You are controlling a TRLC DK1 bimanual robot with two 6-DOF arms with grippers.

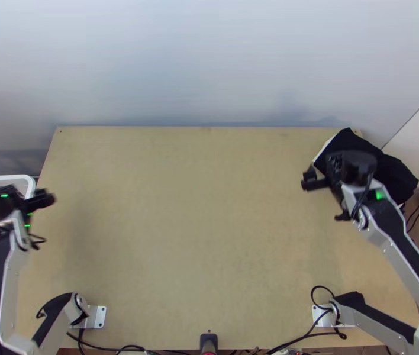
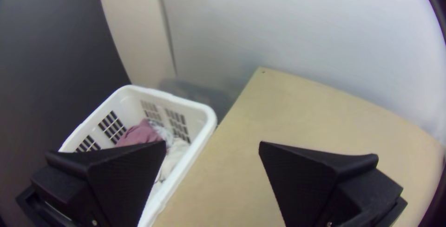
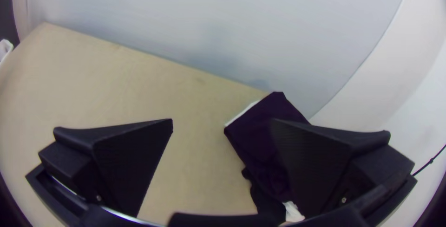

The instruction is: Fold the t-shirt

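Dark cloth [image 1: 351, 141] lies folded or bunched at the table's far right corner, partly beyond the edge; whether it is the t-shirt I cannot tell. My right gripper [image 1: 328, 198] is above the table beside it, the arm hiding part of the cloth. In the right wrist view, the right gripper [image 3: 222, 120] is open with nothing between its fingers, one finger covering part of the dark cloth [image 3: 253, 129]. At the table's left edge is my left gripper [image 1: 38, 204]. The left wrist view has the left gripper [image 2: 213, 142] open and holding nothing, near the basket.
A white basket [image 1: 8, 179] with pink and pale cloth [image 2: 139, 134] stands against the left side of the table [image 1: 192, 225]. A pale wall rises behind the far edge. Black cables run along the near edge, around a small dark device [image 1: 208, 341].
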